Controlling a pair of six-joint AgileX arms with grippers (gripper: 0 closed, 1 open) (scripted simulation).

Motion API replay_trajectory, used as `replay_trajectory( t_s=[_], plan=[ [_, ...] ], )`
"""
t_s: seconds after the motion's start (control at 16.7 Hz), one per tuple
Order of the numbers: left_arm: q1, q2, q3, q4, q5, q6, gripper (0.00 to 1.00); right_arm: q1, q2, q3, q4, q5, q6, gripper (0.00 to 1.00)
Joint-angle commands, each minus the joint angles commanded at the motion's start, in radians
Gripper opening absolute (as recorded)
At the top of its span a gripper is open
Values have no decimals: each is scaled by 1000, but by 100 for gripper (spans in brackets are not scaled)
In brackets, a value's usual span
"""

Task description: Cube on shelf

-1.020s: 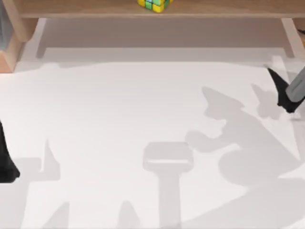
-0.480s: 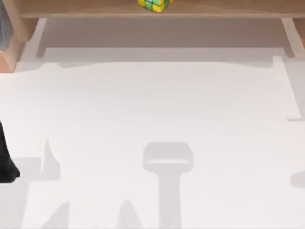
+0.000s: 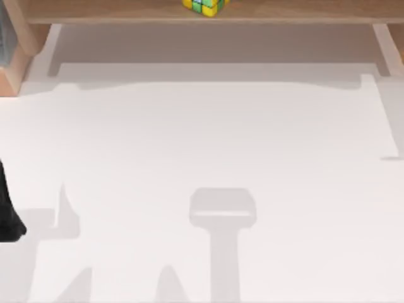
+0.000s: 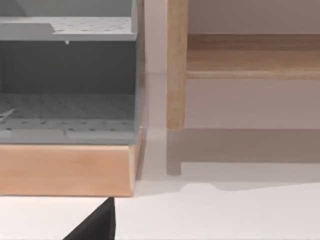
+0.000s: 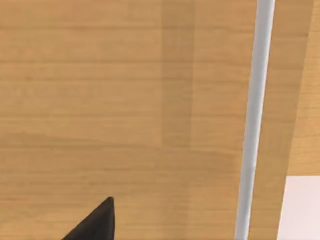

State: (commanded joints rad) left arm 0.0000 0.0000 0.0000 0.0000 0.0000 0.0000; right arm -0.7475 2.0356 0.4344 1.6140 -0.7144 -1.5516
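Resting on the shelf [image 3: 113,11], the cube [image 3: 204,5] sits on the long board at the far edge of the desk [image 3: 208,139], a little left of the board's middle in the top view, partly cut off by the frame. It stands free, with nothing touching it, so we judge the placing done and no hold on it needed.

Our left arm is parked at the left edge of the desk, where its dark tip [image 3: 9,218] lies well apart from the cube. In the left wrist view a dark finger [image 4: 95,226] points toward a grey perforated rack on a wooden base [image 4: 65,167], beside one pale upright [image 4: 176,65] of the shelf. We cannot tell how far these jaws stand open, and nothing shows between them.

In the right wrist view a single dark finger [image 5: 95,222] hangs over a wood-grained surface [image 5: 100,100] crossed by a pale bar [image 5: 255,110]. We cannot say which board this is, nor whether these jaws are parted; no cube shows in them.

We judge both arms drawn clear so that the cube stays undisturbed.
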Motion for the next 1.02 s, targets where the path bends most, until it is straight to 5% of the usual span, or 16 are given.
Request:
replay_trajectory(
  t_s=[0.66, 1.02],
  plan=[
    [0, 0, 0, 0, 0, 0, 100, 59, 25, 79, -55, 59, -1, 100],
    [0, 0, 0, 0, 0, 0, 100, 59, 25, 79, -55, 59, -1, 55]
  ],
)
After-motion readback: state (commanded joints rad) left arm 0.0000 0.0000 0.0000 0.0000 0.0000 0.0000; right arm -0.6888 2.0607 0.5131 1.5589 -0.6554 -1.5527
